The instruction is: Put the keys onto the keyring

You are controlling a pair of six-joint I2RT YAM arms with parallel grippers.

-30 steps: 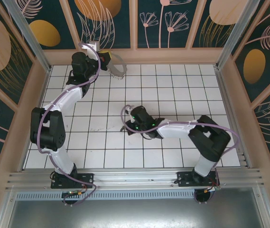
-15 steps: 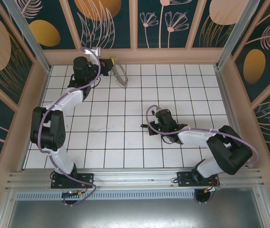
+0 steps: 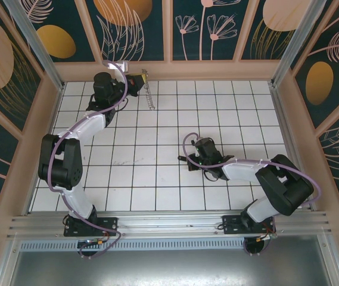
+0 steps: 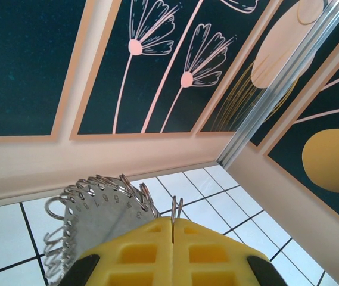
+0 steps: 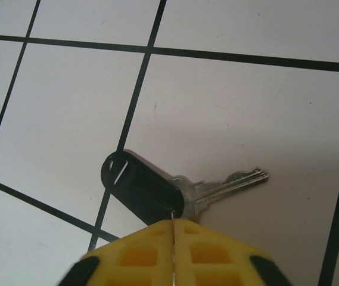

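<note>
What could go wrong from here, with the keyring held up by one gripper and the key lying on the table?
1. The key lies flat on a tile, and the right gripper sits at the very edge of its black head. A pinch there may slip or push the key away.
2. The left gripper holds the keyring by a thin wire, close to the back wall. It may swing or slip out during threading.

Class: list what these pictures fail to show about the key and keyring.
Right wrist view: the key has its near edge behind the right gripper; a pinch cannot be confirmed.
Left wrist view: the keyring has its lower part hidden by the left gripper.
Top view: the key cannot be made out, except for its black head.
</note>
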